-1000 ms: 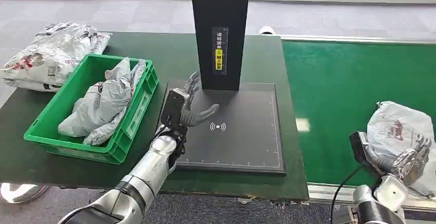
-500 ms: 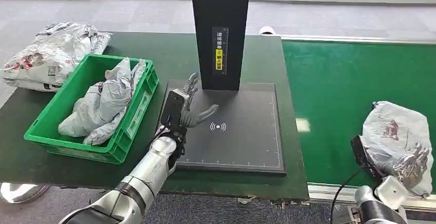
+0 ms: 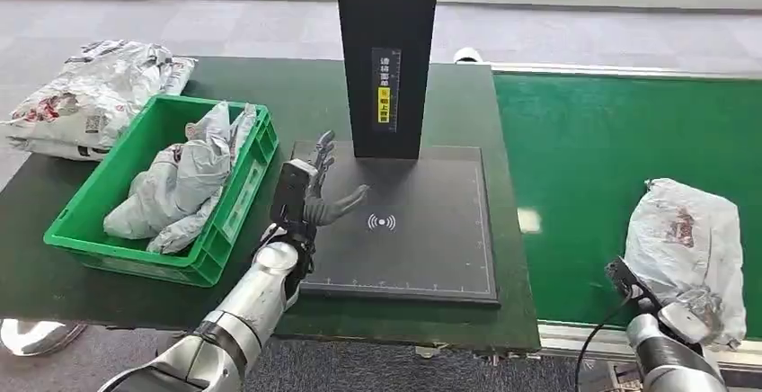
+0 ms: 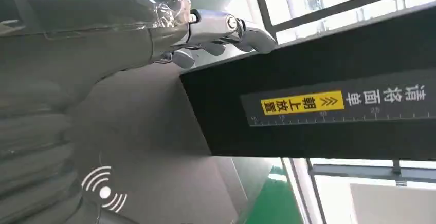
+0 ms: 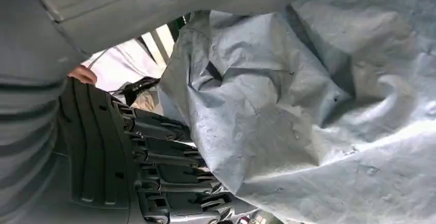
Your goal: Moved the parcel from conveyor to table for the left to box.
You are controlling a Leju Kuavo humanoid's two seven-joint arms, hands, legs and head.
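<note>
A crumpled grey parcel (image 3: 685,239) lies on the green conveyor (image 3: 593,149) at the right. My right hand (image 3: 687,309) is at its near edge; in the right wrist view the parcel (image 5: 308,106) sits between the thumb and the dark fingers (image 5: 169,183), which curl under it. My left hand (image 3: 310,196) hovers open, fingers spread, over the left part of the black scanner pad (image 3: 422,239). In the left wrist view its fingers (image 4: 226,29) reach toward the black scanner post (image 4: 319,116). It holds nothing.
A green bin (image 3: 90,217) with grey parcels stands on the dark table (image 3: 296,95) left of the pad. More parcels (image 3: 85,95) are heaped at the far left. The scanner post (image 3: 386,50) rises at the pad's far edge.
My right hand has dropped lower and gone under the parcel's near edge, and the parcel has shifted slightly left. My left hand has moved a little to the left.
</note>
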